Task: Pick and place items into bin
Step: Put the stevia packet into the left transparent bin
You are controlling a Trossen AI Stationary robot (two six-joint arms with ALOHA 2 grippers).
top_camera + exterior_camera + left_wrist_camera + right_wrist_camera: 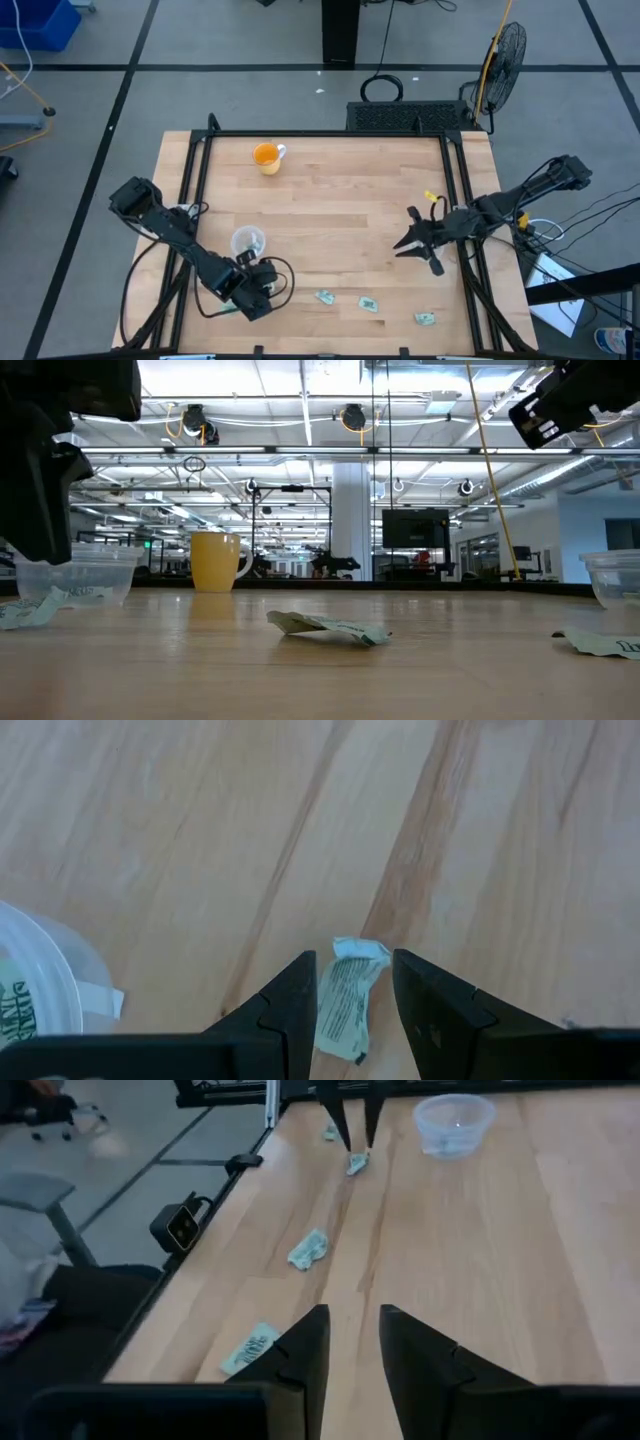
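Small green-and-white packets lie flat on the wooden table near its near edge (325,296) (367,303) (426,319). My left gripper (354,982) is open and points down. Its fingers stand on either side of one packet (345,1005), which lies on the table just under the tips (357,1163). I cannot see any touch. A clear cup (247,242) stands close beside the gripper, with green-printed packets inside (15,1005). My right gripper (354,1330) is open, held above the table's right side (415,240).
An orange mug (266,155) stands upright near the far edge. Another packet (328,1132) lies just beyond the left gripper. A second clear container (615,575) shows at the low view's right edge. Black rails (195,170) run along the table's sides. The middle of the table is bare wood.
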